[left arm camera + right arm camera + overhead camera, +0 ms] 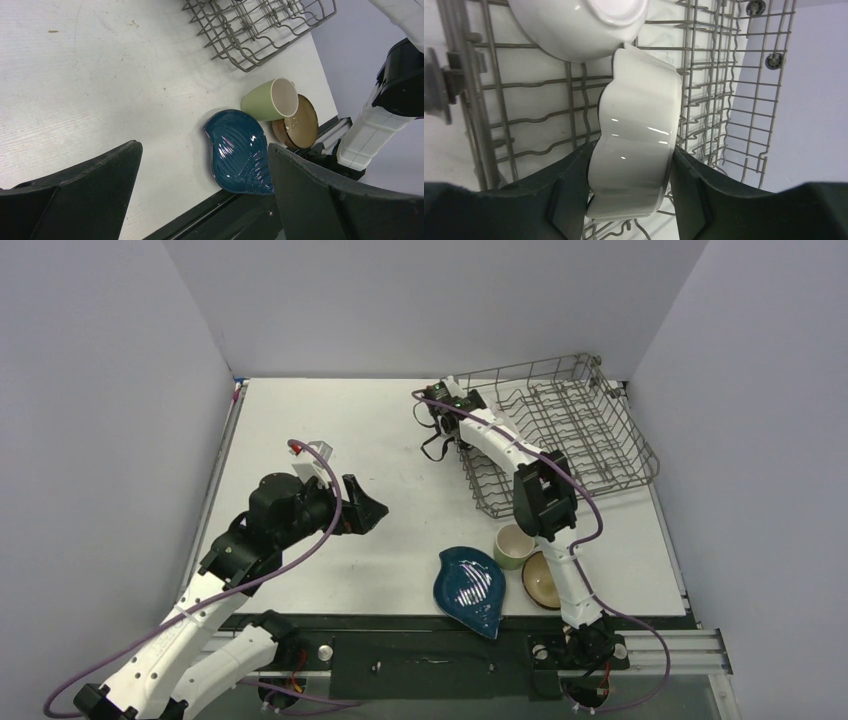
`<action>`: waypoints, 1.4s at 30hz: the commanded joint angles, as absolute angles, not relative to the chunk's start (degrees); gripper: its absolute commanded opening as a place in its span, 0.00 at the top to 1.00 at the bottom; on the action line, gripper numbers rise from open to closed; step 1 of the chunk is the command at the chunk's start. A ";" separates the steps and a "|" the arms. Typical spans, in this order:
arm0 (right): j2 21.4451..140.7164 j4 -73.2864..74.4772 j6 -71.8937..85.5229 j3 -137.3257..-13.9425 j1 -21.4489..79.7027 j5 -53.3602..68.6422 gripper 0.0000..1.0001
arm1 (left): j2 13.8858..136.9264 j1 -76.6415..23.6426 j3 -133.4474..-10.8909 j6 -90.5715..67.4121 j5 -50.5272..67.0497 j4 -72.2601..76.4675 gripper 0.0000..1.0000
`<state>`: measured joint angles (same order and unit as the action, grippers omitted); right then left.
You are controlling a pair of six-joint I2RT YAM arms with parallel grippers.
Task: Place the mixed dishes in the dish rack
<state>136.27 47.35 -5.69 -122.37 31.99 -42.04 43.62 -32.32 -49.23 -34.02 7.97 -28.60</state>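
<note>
My right gripper (630,170) is opening around the white scalloped plate (639,125), one finger on each side. The plate is on edge among the tines of the dish rack (724,75), just under the small white bowl (579,25). From above, the right gripper (445,400) is at the far left corner of the dish rack (570,430). The dark blue leaf-shaped dish (470,588), the upright pale green mug (513,545) and the brown bowl (541,580) lie near the front edge. My left gripper (370,508) hangs open and empty over the table's middle.
The right arm's forearm (545,500) reaches over the mug and the brown bowl. In the left wrist view the blue dish (237,150) overhangs the black front rail (200,215). Grey walls close in the table on three sides.
</note>
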 commanded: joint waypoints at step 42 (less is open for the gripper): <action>112.28 48.75 12.44 -109.06 27.77 -24.12 0.45 | 43.56 -32.43 -51.85 -33.57 9.02 -30.10 0.04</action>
